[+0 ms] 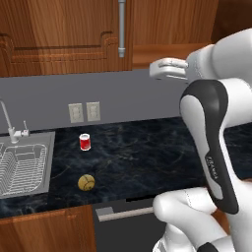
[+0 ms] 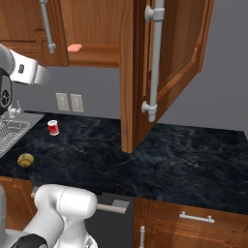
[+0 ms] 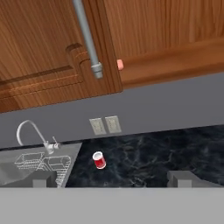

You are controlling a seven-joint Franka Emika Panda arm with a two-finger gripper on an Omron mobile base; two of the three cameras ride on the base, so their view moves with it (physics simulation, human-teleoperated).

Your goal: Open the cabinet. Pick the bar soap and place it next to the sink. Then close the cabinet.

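The pincer point(image 3: 112, 178) sits nearest the hand camera, its two dark fingertips point(image 3: 181, 178) standing wide apart at the bottom edge with nothing between them. It is raised above the dark marbled surface point(image 3: 166, 153) and faces the grey wall and the wall cabinet point(image 3: 48, 57).

Beyond the fingertips, a red can point(image 3: 99, 160) stands upright on the surface, just beside the right edge of the sink point(image 3: 39, 168). The sink holds a wire rack point(image 1: 22, 170), and a thin chrome faucet point(image 3: 27, 130) curves over its rear rim. Two wall outlets point(image 3: 105, 125) are set in the grey wall behind the can.

In the left base view, a round yellow-brown ball point(image 1: 86, 182) lies on the surface near its front edge, in front of the can and apart from the sink.

The cabinet's left door is shut, its grey bar handle point(image 3: 87, 37) hanging vertically. The right door point(image 2: 164, 63) is swung open toward the room, exposing the shelf point(image 2: 94, 55).

The bar soap point(image 2: 74, 48) lies flat on that shelf, inside the cabinet at its left side, close behind the edge of the shut door. In the hand view only its pink end point(image 3: 120, 64) shows past the door.
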